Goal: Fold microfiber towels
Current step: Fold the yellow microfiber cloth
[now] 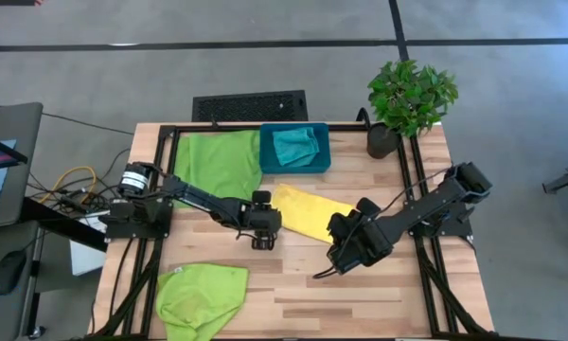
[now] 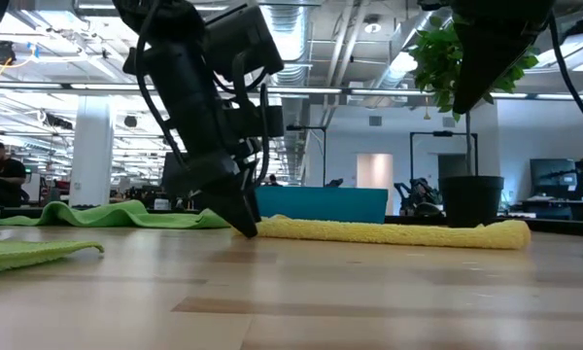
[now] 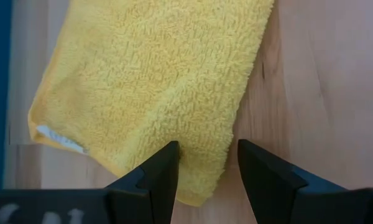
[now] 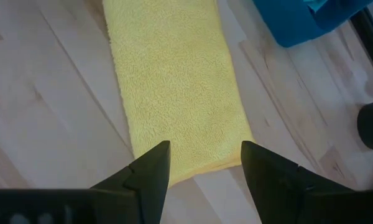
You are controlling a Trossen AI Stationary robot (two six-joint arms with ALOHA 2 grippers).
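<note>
Hovering at each end of the folded yellow towel (image 1: 310, 212), both grippers are spread. Left gripper (image 1: 262, 242) straddles a corner; right gripper (image 1: 340, 258) holds nothing.

The lower lime green towel (image 1: 201, 296) runs off the bottom edge of the high view, so its near side is cut off. The right end effector (image 1: 350, 248) covers one end of the yellow towel (image 1: 310, 210) from above. In the low view most of the teal bin's side shows behind the yellow towel, and the teal towel (image 1: 295, 145) inside it is hidden.
</note>
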